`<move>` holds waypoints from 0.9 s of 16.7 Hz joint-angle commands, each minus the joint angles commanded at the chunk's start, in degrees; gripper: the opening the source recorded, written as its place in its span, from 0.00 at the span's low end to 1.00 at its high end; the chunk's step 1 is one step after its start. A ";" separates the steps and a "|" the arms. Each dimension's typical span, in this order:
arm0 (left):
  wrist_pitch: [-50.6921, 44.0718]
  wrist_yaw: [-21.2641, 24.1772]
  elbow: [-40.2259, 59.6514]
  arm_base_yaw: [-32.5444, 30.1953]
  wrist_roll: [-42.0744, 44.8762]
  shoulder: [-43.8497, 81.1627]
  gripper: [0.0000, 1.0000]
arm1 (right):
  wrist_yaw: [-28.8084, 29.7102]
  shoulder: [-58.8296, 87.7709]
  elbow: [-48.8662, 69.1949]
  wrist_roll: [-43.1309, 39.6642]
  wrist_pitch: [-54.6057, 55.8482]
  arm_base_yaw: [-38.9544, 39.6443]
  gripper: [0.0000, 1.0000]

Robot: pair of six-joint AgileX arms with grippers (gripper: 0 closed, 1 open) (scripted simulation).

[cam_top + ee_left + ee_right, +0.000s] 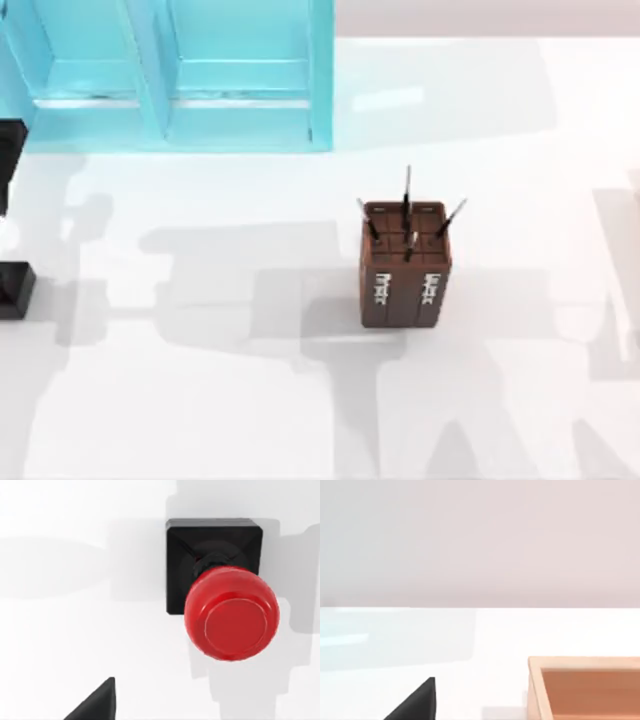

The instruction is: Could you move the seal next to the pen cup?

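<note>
here the seal [220, 587] sits on the table beneath the left jaws

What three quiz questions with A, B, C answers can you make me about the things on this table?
1. Where is the tall brown rectangular pen cup with dark pens? A at the white table's left edge; B right of its middle; C inside the blue shelf.
2. What colour is the round knob on the small black-based seal? A green; B red; C yellow.
3. How is the seal? A standing on its base on the table; B tipped on its side; C on top of the pen cup.
Answers: 1 B, the top view shows it just right of centre. 2 B, the left wrist view shows a glossy red knob. 3 A, its square base lies flat, knob up.
</note>
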 joint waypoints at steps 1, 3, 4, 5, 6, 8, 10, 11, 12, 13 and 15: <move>0.17 0.00 -0.17 0.03 -0.02 0.07 1.00 | 0.00 0.00 0.00 0.00 0.00 0.00 1.00; 2.25 0.00 -2.14 0.16 -0.07 0.49 1.00 | 0.00 0.00 0.00 0.00 0.00 0.00 1.00; 4.18 0.01 -3.71 0.21 -0.06 0.87 1.00 | 0.00 0.00 0.00 0.00 0.00 0.00 1.00; 6.67 0.01 -5.55 0.26 -0.03 1.35 1.00 | 0.00 0.00 0.00 0.00 0.00 0.00 1.00; 9.59 0.01 -7.63 0.30 0.03 1.95 1.00 | 0.00 0.00 0.00 0.00 0.00 0.00 1.00; 15.58 0.02 -11.95 0.37 0.15 3.14 1.00 | 0.00 0.00 0.00 0.00 0.00 0.00 1.00; 19.73 0.02 -15.40 0.45 0.24 4.11 1.00 | 0.00 0.00 0.00 0.00 0.00 0.00 1.00; 20.91 0.02 -16.50 0.48 0.27 4.45 1.00 | 0.00 0.00 0.00 0.00 0.00 0.00 1.00; 21.45 0.03 -17.00 0.50 0.29 4.59 1.00 | 0.00 0.00 0.00 0.00 0.00 0.00 1.00; 21.51 0.03 -17.05 0.50 0.29 4.59 1.00 | 0.00 0.00 0.00 0.00 0.00 0.00 1.00; 21.51 0.03 -17.05 0.50 0.29 4.59 1.00 | 0.00 0.00 0.00 0.00 0.00 0.00 1.00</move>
